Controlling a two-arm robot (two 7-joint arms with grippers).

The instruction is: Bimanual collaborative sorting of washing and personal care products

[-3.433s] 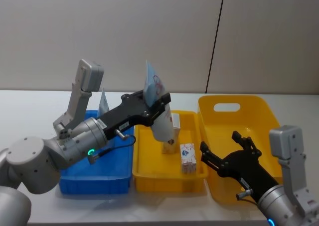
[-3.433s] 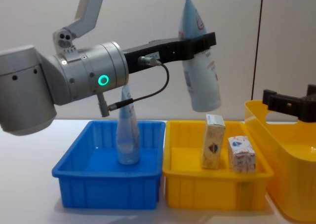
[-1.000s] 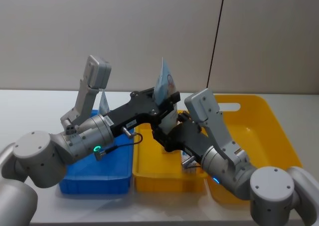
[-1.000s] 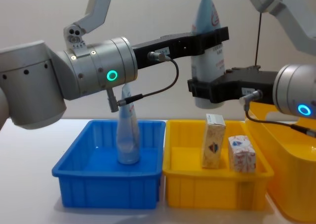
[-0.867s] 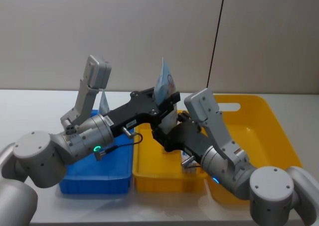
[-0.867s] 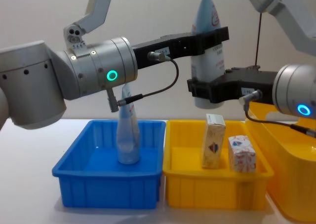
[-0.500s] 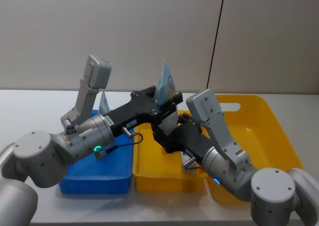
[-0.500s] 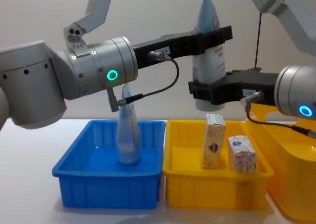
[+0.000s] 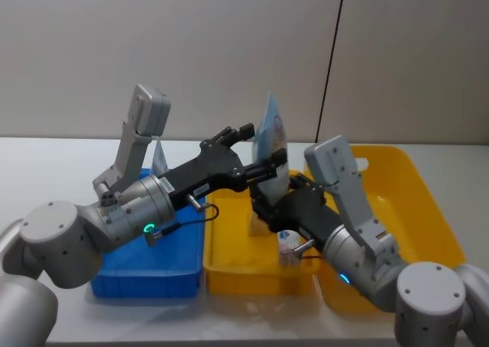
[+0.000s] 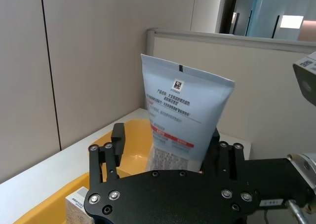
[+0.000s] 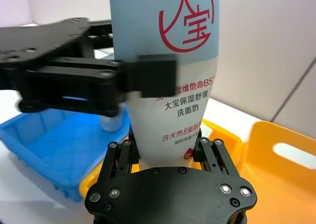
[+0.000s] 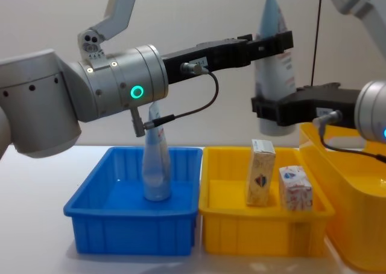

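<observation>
Pale blue pouch (image 12: 274,81) upright, pinched low by right end effector (image 12: 276,112), left end effector (image 12: 272,44) spread around it higher up.

R gripper (image 9: 269,200) jaws clamp pouch (image 9: 272,137) upright

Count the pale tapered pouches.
2. Held pouch: upright in the right gripper, over the small yellow bin, left gripper open beside it. Second pouch: standing in the blue bin. Others may be hidden.

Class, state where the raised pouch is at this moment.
In the chest view the pouch hangs upright right of centre over the small yellow bin, held low by the right gripper; the open left gripper flanks it higher up.
</observation>
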